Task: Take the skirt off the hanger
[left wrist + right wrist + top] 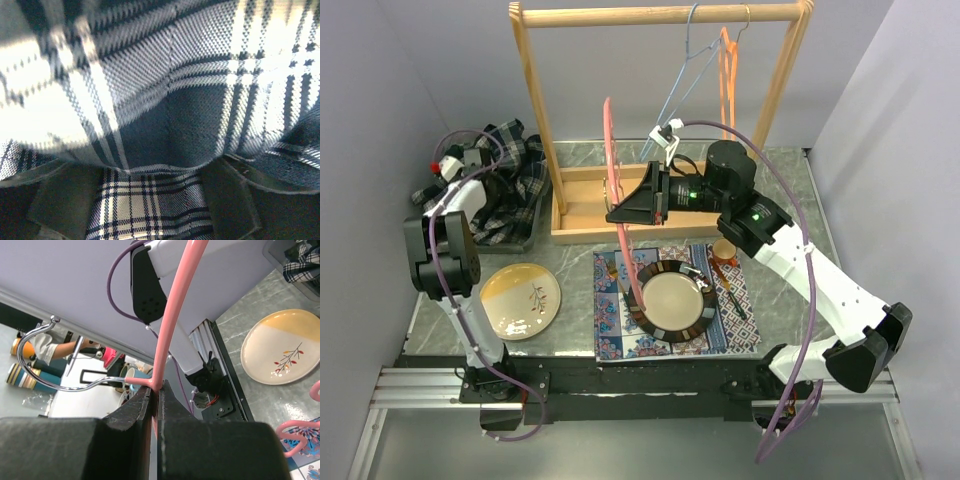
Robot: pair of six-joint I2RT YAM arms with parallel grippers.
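Observation:
The dark plaid skirt (505,185) lies bunched in a grey bin at the table's back left, off the hanger. My left gripper (460,160) is down in it. In the left wrist view the plaid cloth (175,100) fills the frame, and the gripper (147,200) stands open with its fingers (60,200) wide apart and cloth lying between them. My right gripper (617,213) is shut on the bare pink hanger (611,150), held upright above the placemat. In the right wrist view the jaws (157,390) pinch the pink hanger (172,315) where its metal hook (30,340) joins.
A wooden rack (650,15) at the back carries a blue hanger (685,70) and an orange hanger (728,70). A cream plate (520,300) lies front left. A dark-rimmed plate (672,300) rests on a patterned placemat (615,335), with a small cup (724,248) beside it.

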